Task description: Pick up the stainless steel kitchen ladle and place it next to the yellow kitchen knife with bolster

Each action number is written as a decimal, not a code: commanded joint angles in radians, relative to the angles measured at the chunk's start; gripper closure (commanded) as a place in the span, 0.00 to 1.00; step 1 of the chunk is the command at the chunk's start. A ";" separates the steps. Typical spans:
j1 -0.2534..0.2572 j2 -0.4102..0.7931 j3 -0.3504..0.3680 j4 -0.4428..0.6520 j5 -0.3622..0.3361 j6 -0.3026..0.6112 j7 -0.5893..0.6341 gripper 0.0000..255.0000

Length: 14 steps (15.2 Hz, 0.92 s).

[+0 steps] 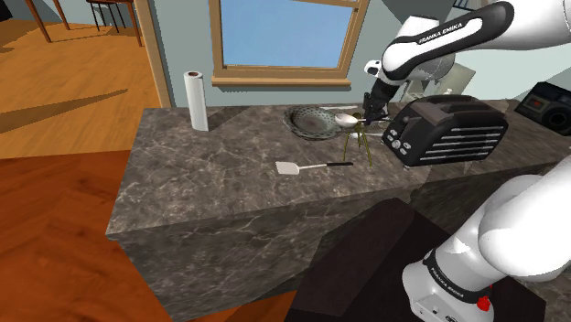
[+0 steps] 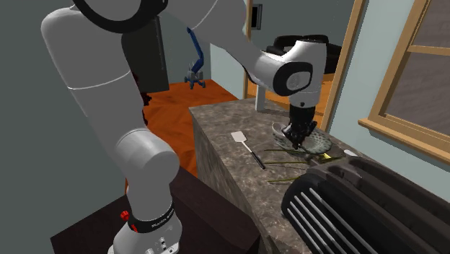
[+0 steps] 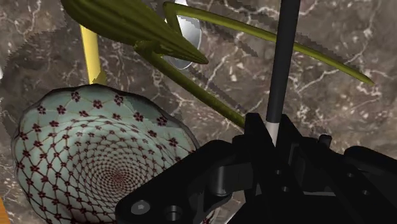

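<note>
My black gripper (image 1: 370, 116) (image 3: 273, 127) hangs over the back of the marble counter (image 1: 229, 183), between a patterned bowl and the toaster. Its fingers are shut on the thin dark handle (image 3: 283, 57) of the ladle. A separate shiny thing (image 1: 346, 119) (image 3: 186, 35) shows beside the patterned bowl's rim, partly behind an olive-green leaf. The yellow knife (image 3: 91, 54) (image 2: 329, 155) lies on the counter just beyond the patterned bowl, mostly covered by the green stalks.
A patterned bowl (image 1: 309, 121) (image 3: 95, 159) sits under the hand. An olive-green stalked thing (image 1: 359, 142) (image 3: 191, 83) spreads beside it. A black toaster (image 1: 446, 130) stands close by. A white spatula (image 1: 309, 167) and a paper towel roll (image 1: 194, 101) are also here.
</note>
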 commanded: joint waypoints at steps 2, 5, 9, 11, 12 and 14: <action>-0.023 0.057 -0.057 0.060 0.041 -0.008 -0.108 1.00; -0.046 0.124 -0.102 0.130 0.095 -0.022 -0.213 1.00; -0.091 0.229 -0.148 0.239 0.185 -0.052 -0.355 1.00; -0.122 0.287 -0.162 0.301 0.235 -0.074 -0.424 1.00; -0.140 0.318 -0.166 0.334 0.259 -0.086 -0.458 1.00; -0.180 0.380 -0.172 0.404 0.308 -0.113 -0.521 1.00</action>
